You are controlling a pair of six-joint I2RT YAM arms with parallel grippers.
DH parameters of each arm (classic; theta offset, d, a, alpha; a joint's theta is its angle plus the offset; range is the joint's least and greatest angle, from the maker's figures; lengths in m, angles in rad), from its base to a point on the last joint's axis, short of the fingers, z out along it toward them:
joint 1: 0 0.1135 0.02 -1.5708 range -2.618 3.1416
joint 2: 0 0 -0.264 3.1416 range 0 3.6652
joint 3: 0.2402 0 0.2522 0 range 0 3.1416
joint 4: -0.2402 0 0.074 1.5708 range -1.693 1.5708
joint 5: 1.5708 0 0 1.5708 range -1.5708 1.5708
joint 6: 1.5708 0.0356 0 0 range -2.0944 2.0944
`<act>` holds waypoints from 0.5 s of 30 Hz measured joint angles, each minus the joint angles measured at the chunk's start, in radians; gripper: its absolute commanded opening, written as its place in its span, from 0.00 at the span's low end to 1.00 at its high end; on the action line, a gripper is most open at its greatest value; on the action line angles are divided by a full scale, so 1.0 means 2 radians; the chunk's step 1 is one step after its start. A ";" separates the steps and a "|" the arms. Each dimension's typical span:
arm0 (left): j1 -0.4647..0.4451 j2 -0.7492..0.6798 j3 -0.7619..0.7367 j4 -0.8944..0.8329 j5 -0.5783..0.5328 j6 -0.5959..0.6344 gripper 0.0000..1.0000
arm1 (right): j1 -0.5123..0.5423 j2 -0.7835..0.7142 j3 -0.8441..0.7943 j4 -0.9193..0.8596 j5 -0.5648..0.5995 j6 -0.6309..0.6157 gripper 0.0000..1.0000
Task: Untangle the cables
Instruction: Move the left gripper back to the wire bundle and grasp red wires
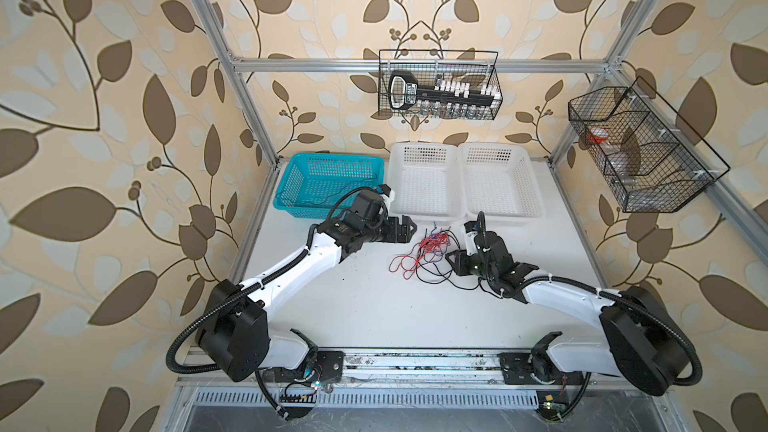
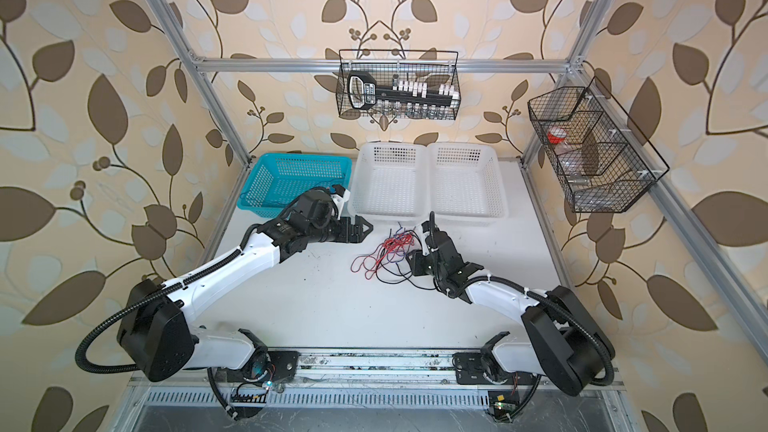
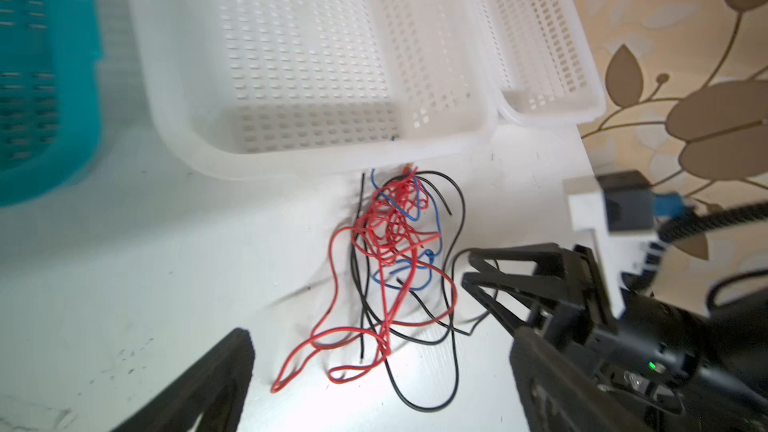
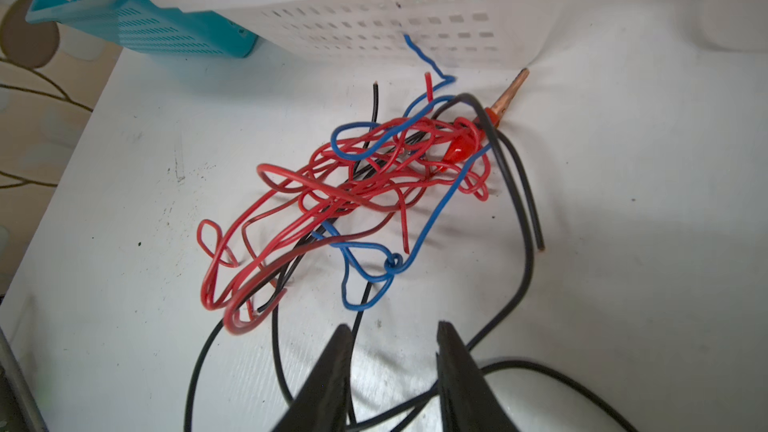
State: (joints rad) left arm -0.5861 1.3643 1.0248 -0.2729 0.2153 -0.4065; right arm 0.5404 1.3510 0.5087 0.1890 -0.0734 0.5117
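- In both top views the cables (image 1: 428,249) (image 2: 388,249) are too thin to follow strand by strand. The right wrist view shows red, blue and black ones knotted in one heap.
- Black strands run under the right tool (image 4: 392,326) and off the picture's edge, where its fingers are cut off too.
- Right tool: the jaws are partly apart with a clear gap. A black strand passes by that gap, and I cannot tell whether it is touched.
- Left tool (image 1: 412,229): the jaws are spread wide and grip nothing.
- The left wrist view is blurred, the blue basket (image 3: 45,118) worst.
- The heap lies on the tabletop (image 1: 365,305), just in front of the white basket (image 4: 374,22). A copper clip (image 4: 509,91) points at that wall, its tip just beside it.
- Bare tabletop opens on the near side and to the left of the heap.
- The heap lies between the tools. The left tool is near its left side but apart; the right tool is at its right edge, over the black loops.
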 measured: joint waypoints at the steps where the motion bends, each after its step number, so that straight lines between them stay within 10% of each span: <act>1: -0.010 0.000 0.000 0.001 -0.005 0.004 0.96 | 0.000 0.009 0.000 0.009 -0.004 0.002 0.35; 15: -0.087 0.084 0.007 -0.018 -0.045 0.061 0.87 | 0.000 0.107 0.001 0.107 -0.028 0.025 0.35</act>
State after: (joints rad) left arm -0.7609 1.5330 1.0393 -0.3092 0.1249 -0.2852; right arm 0.5400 1.5642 0.5114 0.4023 -0.1295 0.5610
